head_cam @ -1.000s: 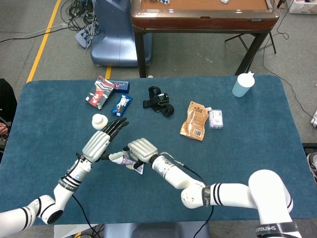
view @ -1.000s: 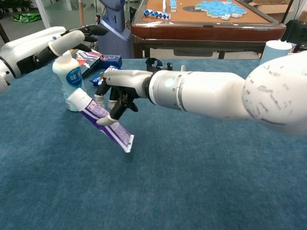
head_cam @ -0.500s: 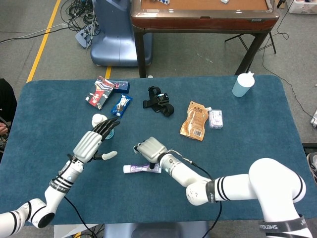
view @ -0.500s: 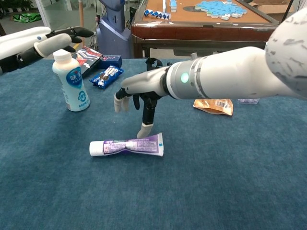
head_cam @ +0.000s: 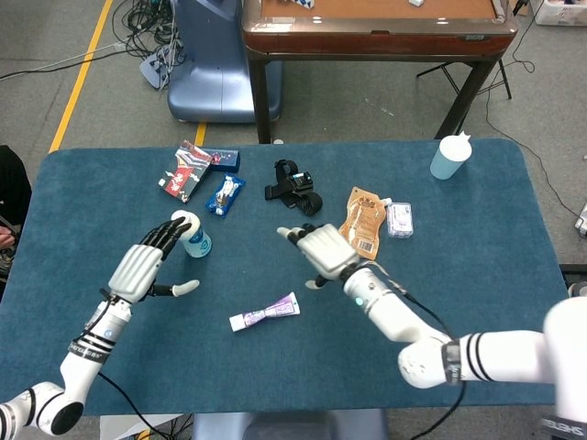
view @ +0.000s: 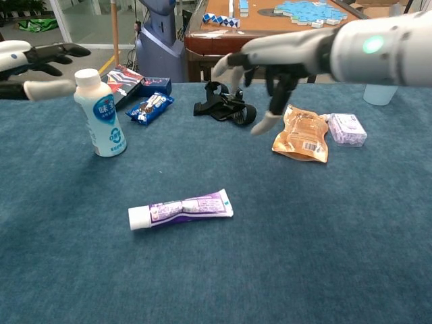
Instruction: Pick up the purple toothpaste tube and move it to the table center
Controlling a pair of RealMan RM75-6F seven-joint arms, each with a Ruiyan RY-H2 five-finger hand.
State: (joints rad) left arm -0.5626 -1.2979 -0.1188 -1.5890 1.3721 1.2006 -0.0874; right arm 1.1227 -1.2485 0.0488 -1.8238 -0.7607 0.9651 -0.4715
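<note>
Now purple toothpaste tube (head_cam: 264,314) lies flat mid-table, apparently delivered; right hand (head_cam: 321,249) and left hand (head_cam: 139,267) hover spread, empty.

1. Left hand (head_cam: 142,268): at 9 o'clock of the table, raised off the surface, fingers apart and extended toward 1 o'clock, thumb out to the side. Holds nothing.
2. Right hand (head_cam: 323,250): near centre, raised, palm down, fingers spread and drooping. Holds nothing.
3. Right forearm runs back toward 5 o'clock.
</note>
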